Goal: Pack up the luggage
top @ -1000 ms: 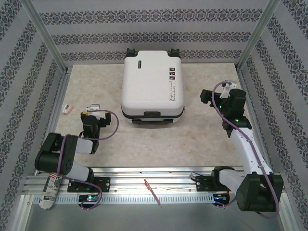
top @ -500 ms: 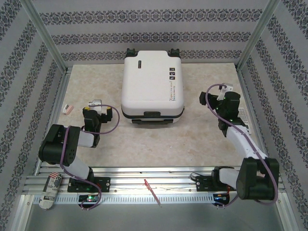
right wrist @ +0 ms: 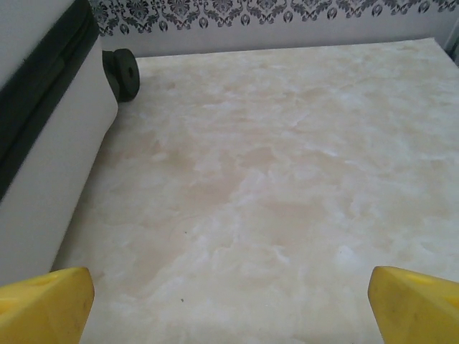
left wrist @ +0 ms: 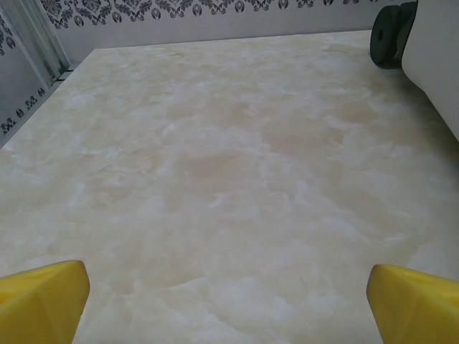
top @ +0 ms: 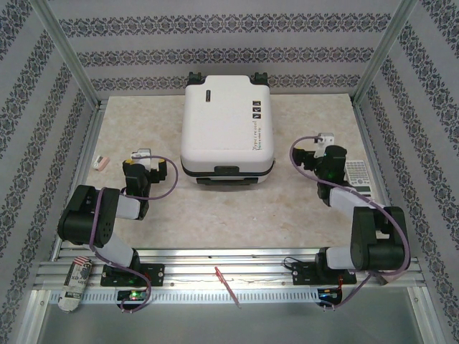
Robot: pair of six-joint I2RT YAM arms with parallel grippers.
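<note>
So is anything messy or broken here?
Nothing looks spilled or broken. The luggage lies shut and straight on the table. Only a few loose bits stand out: a small pink-and-white thing near the table's left edge, a flat keypad-like thing near its right edge, and a red stick lying askew on the front rail.

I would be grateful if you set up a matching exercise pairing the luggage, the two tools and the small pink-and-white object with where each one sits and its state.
Column one:
1. luggage
2. left tool
3. right tool
4. small pink-and-white object

Column two:
A. open and empty, left of the luggage
B. lying near the left edge of the table
C. shut, lying flat at the far middle of the table
D. open and empty, right of the luggage

Pairs: 1-C, 2-A, 3-D, 4-B
</note>
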